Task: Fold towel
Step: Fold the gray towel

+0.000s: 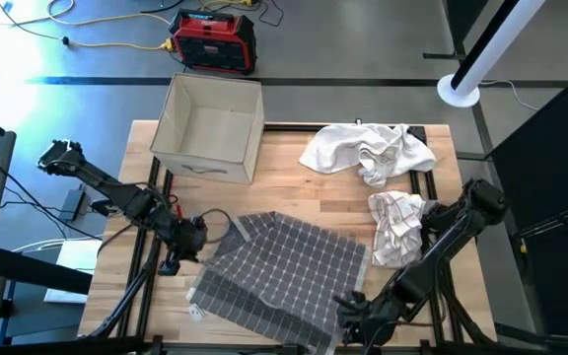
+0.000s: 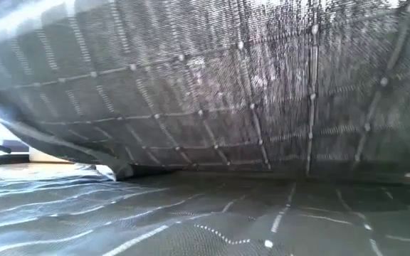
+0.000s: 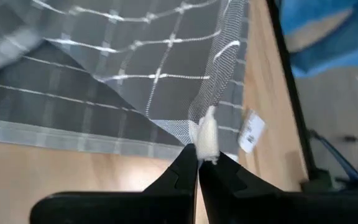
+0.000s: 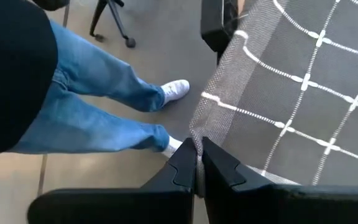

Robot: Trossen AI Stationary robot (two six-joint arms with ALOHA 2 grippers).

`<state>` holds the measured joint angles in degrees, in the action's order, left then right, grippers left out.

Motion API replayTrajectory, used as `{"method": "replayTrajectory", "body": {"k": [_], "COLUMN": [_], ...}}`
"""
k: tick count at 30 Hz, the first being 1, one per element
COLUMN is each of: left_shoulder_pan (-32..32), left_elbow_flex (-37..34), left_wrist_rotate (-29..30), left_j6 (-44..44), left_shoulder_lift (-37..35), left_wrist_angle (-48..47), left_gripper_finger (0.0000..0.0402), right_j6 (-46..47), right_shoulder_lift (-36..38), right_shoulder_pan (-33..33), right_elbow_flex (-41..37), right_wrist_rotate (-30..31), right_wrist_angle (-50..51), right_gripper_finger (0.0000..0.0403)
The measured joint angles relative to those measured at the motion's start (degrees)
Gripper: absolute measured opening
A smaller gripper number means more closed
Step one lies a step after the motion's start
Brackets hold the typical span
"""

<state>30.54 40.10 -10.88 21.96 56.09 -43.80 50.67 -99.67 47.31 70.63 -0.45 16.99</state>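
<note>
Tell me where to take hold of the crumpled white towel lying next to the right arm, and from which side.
Grip the white towel at its raised upper bunch, coming straight down from above. It lies crumpled with no flat edge showing, and the right arm crowds its outer side. Both end effectors, left and right, are shut on the grey checked towel, so this likely waits.

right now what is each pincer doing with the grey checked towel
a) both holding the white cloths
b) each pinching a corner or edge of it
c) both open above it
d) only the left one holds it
b: the left pincer is shut on a corner of the grey checked towel, and the right pincer is shut on its edge at the table's front.
</note>
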Motion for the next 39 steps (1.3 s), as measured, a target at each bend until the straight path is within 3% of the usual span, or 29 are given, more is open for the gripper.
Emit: {"method": "replayTrajectory", "body": {"k": [9,19,23,27,32,36,39], "left_shoulder_pan": [3.7,4.8,4.3,3.9,2.1,-3.5,-8.0], "left_elbow_flex": [0.0,0.0,0.0,0.0,0.0,0.0,0.0], "left_wrist_rotate": [2.0,-0.3,0.7,8.6,22.0,25.5,26.3], "left_j6": [1.3,8.4,12.0,12.2,7.1,2.3,-2.8], "left_shoulder_lift": [5.6,8.1,8.7,8.9,11.9,16.2,19.8], "left_wrist_angle": [0.1,-0.1,0.3,4.8,8.5,11.5,15.3], "left_gripper_finger": [0.0005,0.0085,0.0124,0.0140,0.0125,0.0076,0.0024], "right_j6": [0.4,4.9,10.1,16.0,22.7,27.2,27.5], "right_shoulder_lift": [-1.4,-1.4,-1.2,0.6,4.2,6.1,6.0], "right_shoulder_pan": [-0.1,-0.2,-0.3,-0.2,0.9,0.9,-0.2], "right_elbow_flex": [0.3,0.3,0.3,0.2,-3.3,-11.1,-17.3], "right_wrist_rotate": [0.7,-3.0,-3.6,2.4,13.3,18.1,18.3], "right_wrist_angle": [-3.8,-3.5,0.4,8.5,15.5,10.0,0.7], "right_gripper_finger": [0.0015,0.0148,0.0174,0.0158,0.0086,0.0013,0.0009]}}
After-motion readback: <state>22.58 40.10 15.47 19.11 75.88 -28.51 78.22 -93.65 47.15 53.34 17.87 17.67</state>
